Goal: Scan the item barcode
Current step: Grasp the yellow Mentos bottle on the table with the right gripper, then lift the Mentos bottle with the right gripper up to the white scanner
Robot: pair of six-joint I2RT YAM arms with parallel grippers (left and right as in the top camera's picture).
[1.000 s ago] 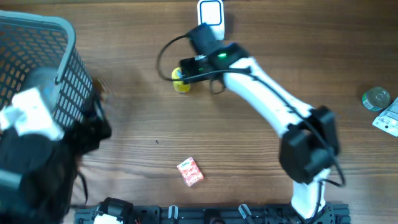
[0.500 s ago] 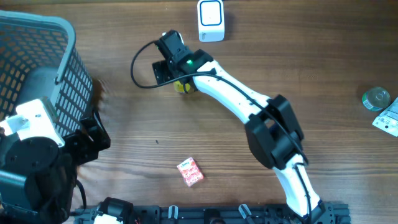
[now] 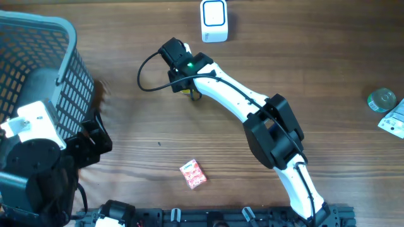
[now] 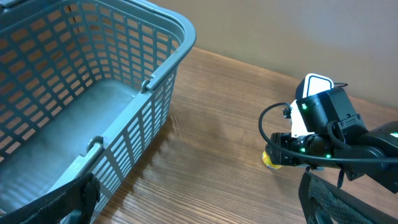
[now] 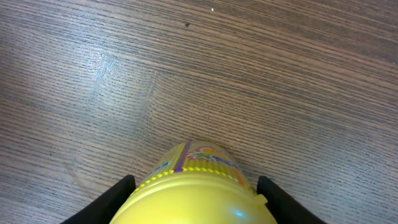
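- At the far middle of the table point(image 3: 315, 50), the right gripper point(image 5: 194, 184) is down over the yellow jar point(image 5: 198, 163). The white scanner point(image 3: 214, 20) stands near it, a little farther and to the right.
- In the right wrist view its fingers point(image 5: 118, 194) sit one on each side of the jar and look to touch the lid edge. I cannot tell whether they are truly clamped.
- The left gripper point(image 4: 204, 198) hangs by the basket point(image 3: 63, 28) at the left, fingers wide apart and nothing between them.
- A red packet point(image 3: 193, 174) lies near centre on the near side, well apart from the jar.
- No barcode shows in any view, so which way it faces is unknown.
- Judged step: securing the jar before carrying it to the scanner.
- Risk 1: the jar slips or spins at lift. Cause: a round, smooth body, with contact seemingly high on the lid rather than on the wall.
- Risk 2: the lid loosens. Cause: squeezing on the lid alone.
- Risk 3: the scan fails. Cause: the code ends up turned away from the scanner window or covered by a finger.
- Risk 4: the scanner gets knocked. Cause: it stands close to the gripper, so a careless swing could hit it.
- Risk 5: the cable loop at the wrist drags on the table or the jar.
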